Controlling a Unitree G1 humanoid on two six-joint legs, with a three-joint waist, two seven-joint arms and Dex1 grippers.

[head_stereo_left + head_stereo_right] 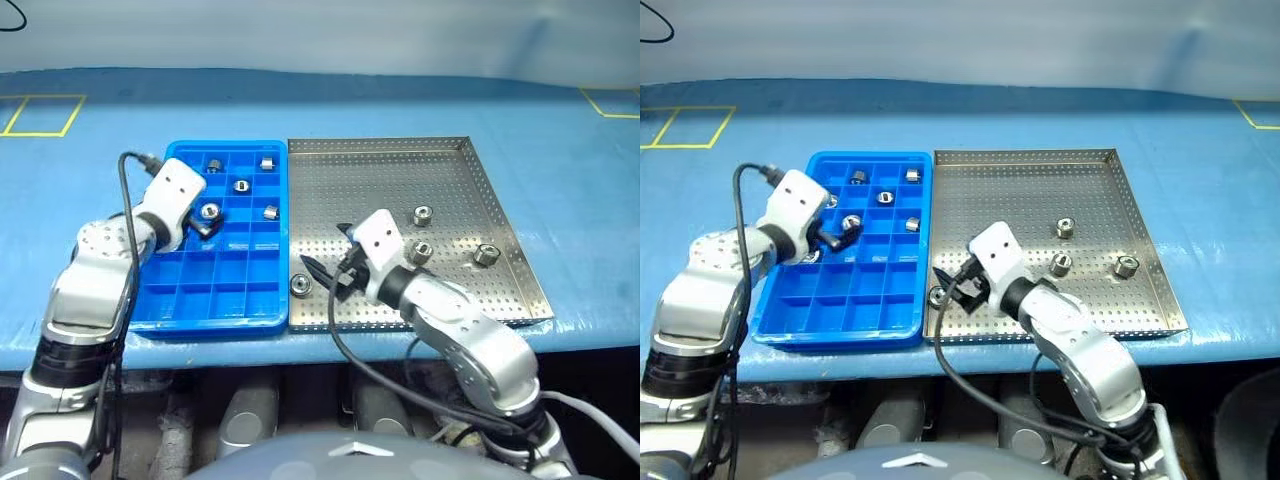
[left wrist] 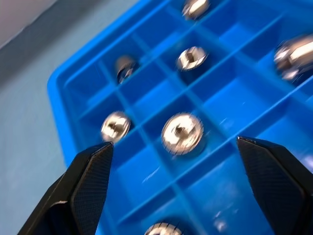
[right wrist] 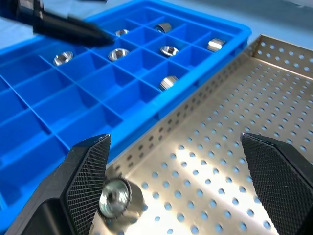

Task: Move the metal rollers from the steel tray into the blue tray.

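Observation:
The blue tray (image 1: pixel 228 324) lies left of the steel tray (image 1: pixel 400 175), their long sides touching. Several metal rollers sit in the blue tray's far compartments, such as one (image 1: pixel 267 163) at the back. My left gripper (image 2: pixel 173 144) hovers open over that tray, with a roller (image 2: pixel 182 133) lying in a compartment between its spread fingertips, not held. In the steel tray lie three rollers (image 1: pixel 423 214) on the right and one roller (image 1: pixel 300 284) in the near left corner. My right gripper (image 1: pixel 328 252) stands open just above that corner, the roller (image 3: pixel 116 197) beside one finger (image 3: pixel 83 181).
Both trays rest on a blue table cover (image 1: pixel 560 150), close to its front edge. Yellow floor-mark squares (image 1: pixel 45 115) show on the cover at the far left and far right. A black cable (image 1: pixel 125 190) loops off my left wrist.

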